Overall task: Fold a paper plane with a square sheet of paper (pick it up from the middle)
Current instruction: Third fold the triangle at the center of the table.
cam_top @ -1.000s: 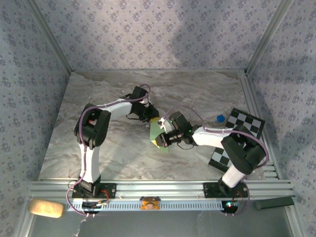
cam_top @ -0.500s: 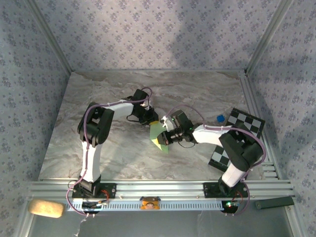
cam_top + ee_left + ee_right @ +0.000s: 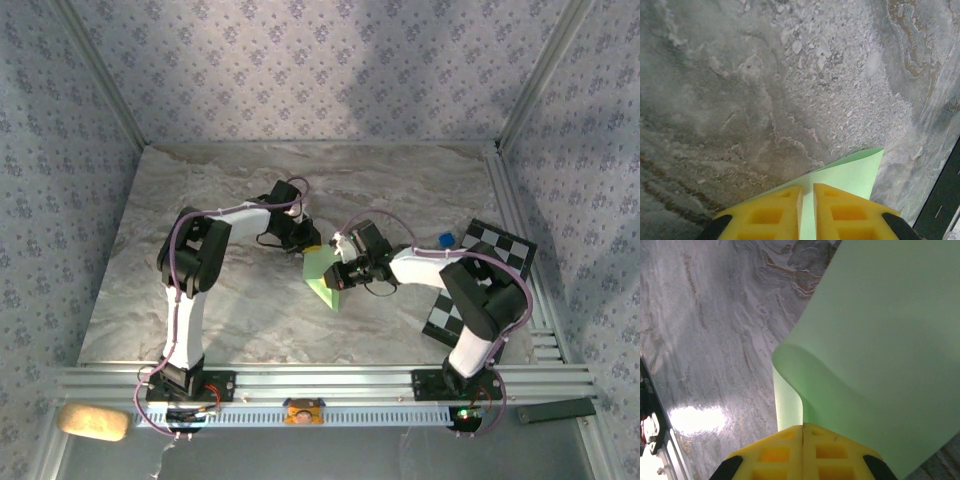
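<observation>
- The desk [image 3: 200,200]: all the action sits at its middle, well away from every edge.
- The square sheet of paper [image 3: 322,272]: pale green, lying on the desk between the two arms and curling over.
- The right gripper [image 3: 803,429]: jaws clamped together on the curled part.
- The left gripper [image 3: 807,190]: jaws pressing down on the sheet, barely a slit between them.
- My call: hold both grippers firm and match the edges before pressing any crease.

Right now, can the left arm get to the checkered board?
Probably not: the left claw is resting on the green sheet, and the right arm stretches across between it and the checkered board on the right side.
</observation>
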